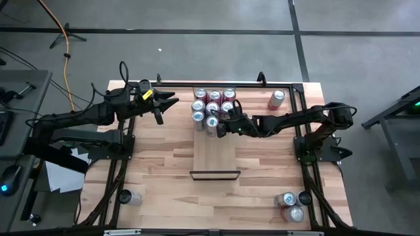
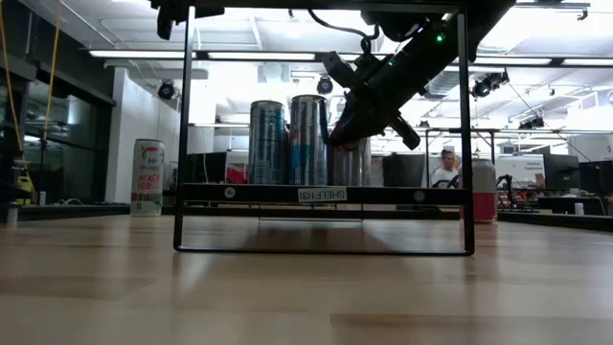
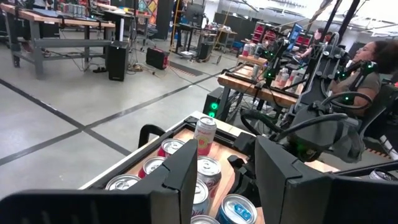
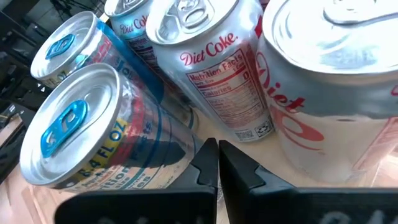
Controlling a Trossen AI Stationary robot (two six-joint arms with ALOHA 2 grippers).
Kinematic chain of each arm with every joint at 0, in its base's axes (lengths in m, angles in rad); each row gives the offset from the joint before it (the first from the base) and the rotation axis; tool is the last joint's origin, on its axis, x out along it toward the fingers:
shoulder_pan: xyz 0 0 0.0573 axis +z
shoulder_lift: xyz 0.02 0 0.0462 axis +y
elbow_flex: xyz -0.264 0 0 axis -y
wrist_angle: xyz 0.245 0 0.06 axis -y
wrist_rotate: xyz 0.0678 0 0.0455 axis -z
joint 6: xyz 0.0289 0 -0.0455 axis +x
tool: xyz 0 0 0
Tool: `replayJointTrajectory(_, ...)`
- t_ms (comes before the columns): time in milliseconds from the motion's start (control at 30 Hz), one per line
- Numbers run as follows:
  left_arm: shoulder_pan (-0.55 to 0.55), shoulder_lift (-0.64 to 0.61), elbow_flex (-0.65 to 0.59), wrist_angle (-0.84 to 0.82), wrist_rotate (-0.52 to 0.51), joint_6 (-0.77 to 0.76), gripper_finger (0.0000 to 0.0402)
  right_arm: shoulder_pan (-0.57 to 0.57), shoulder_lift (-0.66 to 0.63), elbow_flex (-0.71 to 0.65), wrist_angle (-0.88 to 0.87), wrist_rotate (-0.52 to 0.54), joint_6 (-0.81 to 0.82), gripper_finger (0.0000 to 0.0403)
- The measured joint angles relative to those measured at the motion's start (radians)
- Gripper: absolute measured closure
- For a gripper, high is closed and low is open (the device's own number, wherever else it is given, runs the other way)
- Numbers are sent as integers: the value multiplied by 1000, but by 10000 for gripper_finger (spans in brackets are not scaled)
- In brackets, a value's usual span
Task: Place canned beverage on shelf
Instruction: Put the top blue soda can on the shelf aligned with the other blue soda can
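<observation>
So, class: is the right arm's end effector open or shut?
Shut. The right end effector shows its two fingertips pressed together with nothing between them, beside the blue-tabbed can.

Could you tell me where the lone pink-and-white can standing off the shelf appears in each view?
High: pink-and-white can, far right of tabletop.
Low: right, beside the shelf frame.
Left wrist: upright beyond the cluster.
Right wrist: not in it.
Shared landmark: silver can cluster on the light wooden shelf.

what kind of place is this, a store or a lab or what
Most likely a robotics lab or workshop, not a store. The wooden table stands on a bare concrete floor, other workbenches with gear fill the room behind, and long ceiling lights run overhead.
</observation>
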State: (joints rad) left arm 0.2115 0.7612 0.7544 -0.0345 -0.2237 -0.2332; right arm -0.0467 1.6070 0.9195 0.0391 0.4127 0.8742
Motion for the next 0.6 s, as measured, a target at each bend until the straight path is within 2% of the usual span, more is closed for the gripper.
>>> replayJointTrajectory(600,0,0,0,0,0,0,300,54,0,0,4,-29,19,403)
